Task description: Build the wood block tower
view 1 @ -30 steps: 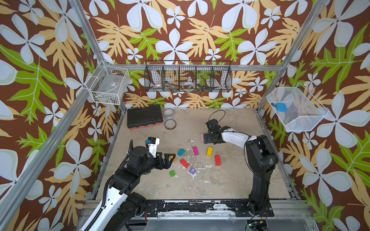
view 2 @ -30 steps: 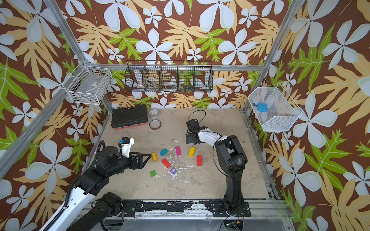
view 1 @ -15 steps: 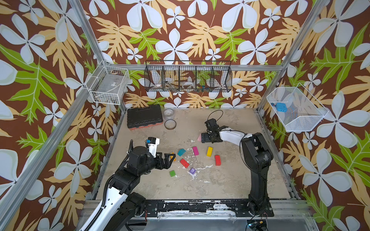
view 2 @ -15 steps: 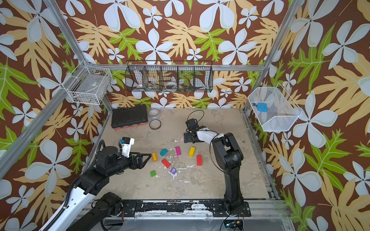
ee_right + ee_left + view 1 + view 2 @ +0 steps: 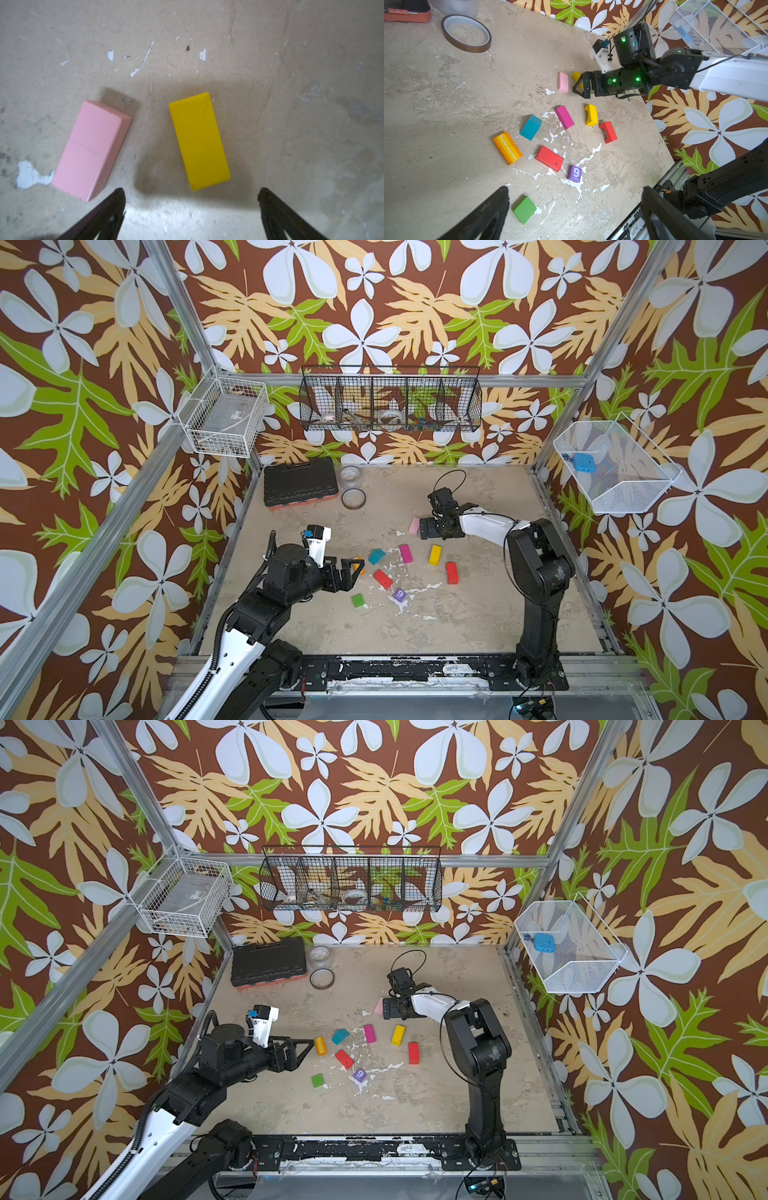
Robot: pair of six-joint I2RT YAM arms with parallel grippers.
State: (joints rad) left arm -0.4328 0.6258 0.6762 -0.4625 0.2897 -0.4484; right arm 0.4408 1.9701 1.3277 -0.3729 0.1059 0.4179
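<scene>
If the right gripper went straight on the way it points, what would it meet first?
Probably the yellow block, lying flat just ahead of the right gripper, in line with the gap between its open jaws; depth is unclear. The pink block lies aside.

Both top views look steeply down over the whole bench (image 5: pixel 478 614); the nearer wrist views share the pink block (image 5: pixel 91 149).

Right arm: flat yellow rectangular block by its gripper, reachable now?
Probably yes. The right gripper is open by the flat yellow rectangular block, nothing on top; the pale pink rectangular block lies beside it, apart.
</scene>
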